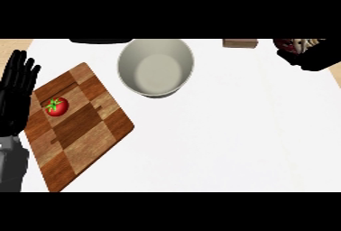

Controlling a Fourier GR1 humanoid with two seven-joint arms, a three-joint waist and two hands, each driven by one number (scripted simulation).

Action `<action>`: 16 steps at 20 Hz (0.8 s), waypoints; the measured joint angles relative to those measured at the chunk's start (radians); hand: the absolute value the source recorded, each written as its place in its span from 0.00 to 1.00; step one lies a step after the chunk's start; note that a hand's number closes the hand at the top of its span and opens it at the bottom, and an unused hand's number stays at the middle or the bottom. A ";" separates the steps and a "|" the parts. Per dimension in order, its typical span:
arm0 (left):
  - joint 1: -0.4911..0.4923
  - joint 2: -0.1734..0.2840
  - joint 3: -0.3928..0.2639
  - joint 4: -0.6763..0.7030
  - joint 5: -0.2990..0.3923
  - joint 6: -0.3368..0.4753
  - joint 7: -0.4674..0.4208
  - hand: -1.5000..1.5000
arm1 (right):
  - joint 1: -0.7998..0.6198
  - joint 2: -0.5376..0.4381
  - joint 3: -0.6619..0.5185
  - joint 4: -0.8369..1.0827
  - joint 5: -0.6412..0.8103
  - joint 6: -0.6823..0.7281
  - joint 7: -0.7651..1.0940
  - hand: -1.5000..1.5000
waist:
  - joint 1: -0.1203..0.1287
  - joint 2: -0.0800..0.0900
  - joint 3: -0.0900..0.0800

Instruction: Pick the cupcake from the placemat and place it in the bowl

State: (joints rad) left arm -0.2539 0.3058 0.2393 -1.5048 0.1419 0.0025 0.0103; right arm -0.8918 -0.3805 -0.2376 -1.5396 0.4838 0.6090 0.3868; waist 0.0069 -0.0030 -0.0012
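Our right hand (313,56) is well right of the bowl (133,56), fingers curled round what looks like the cupcake (296,44). Prob. light, soft, crumbly: we'd grip low on the sides, not the top. Left hand (16,85) rests open, left of the bowl.

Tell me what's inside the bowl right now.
Nothing visible: the bowl shows only its bare pale inside. The right robot hand is curled around something at the far right, mostly hiding it.

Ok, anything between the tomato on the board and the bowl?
Nothing visible. Only wooden board and bare counter lie between the tomato and the bowl. The left hand rests open beside the board.
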 measured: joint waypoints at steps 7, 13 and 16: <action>-0.004 -0.007 -0.002 0.022 -0.010 -0.005 -0.028 0.50 | -0.161 0.122 0.107 0.130 0.029 -0.037 0.119 1.00 | 0.006 0.004 0.000; -0.016 -0.010 -0.006 0.024 -0.012 -0.005 -0.023 0.50 | -0.242 0.231 0.186 0.334 0.101 -0.141 0.100 1.00 | 0.013 0.007 0.000; 0.005 -0.014 -0.013 -0.017 -0.013 -0.003 -0.008 0.50 | -0.272 0.277 0.211 0.444 0.138 -0.200 0.078 1.00 | 0.018 0.007 0.000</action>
State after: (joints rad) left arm -0.2487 0.2915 0.2267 -1.5218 0.1284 -0.0003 0.0025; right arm -1.1639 -0.1038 -0.0270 -1.0956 0.6214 0.4087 0.4644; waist 0.0250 0.0044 -0.0008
